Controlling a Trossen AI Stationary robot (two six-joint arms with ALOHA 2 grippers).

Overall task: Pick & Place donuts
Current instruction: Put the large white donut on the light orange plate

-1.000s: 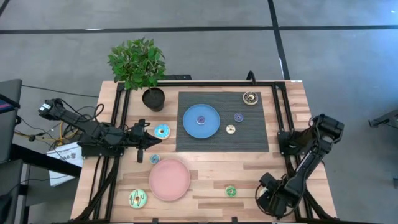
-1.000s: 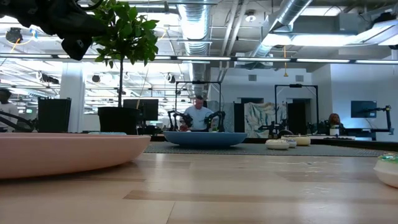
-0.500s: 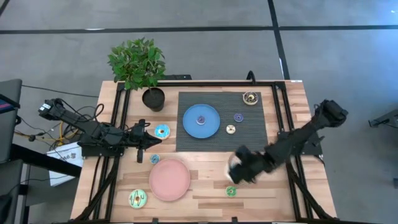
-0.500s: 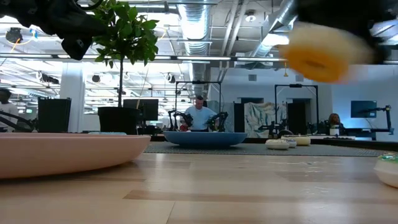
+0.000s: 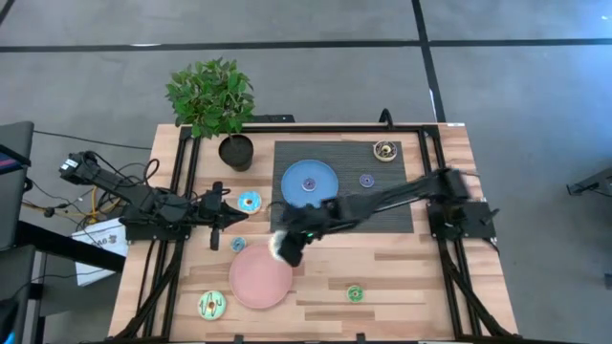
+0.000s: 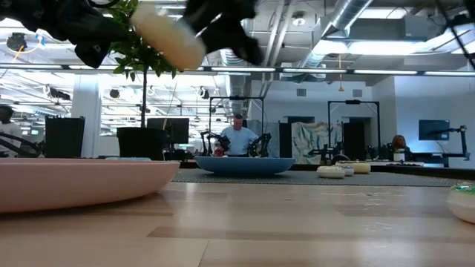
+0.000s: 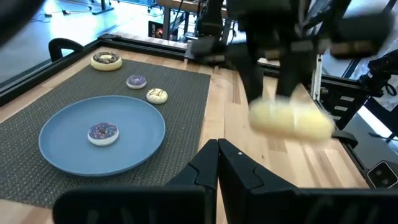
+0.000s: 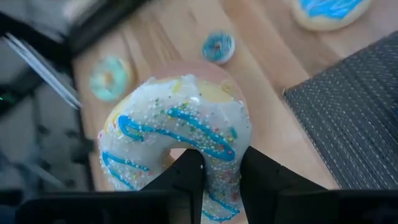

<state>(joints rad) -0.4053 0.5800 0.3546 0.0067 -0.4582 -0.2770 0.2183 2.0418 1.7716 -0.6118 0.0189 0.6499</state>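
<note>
Swinging across from the table's right side, the right gripper (image 5: pixel 284 245) — clenched on the white donut (image 8: pixel 177 143) — now hangs over the pink plate's (image 5: pixel 251 284) edge — placement looks imminent.

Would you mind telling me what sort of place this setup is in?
Probably an open robotics lab: exposed ceiling ducts, a person seated at another arm rig, and more framed stations behind the table.

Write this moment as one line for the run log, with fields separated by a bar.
right gripper: holds white donut in air at edge of pink plate | left gripper: waits near light blue donut | placed: not yet
</note>
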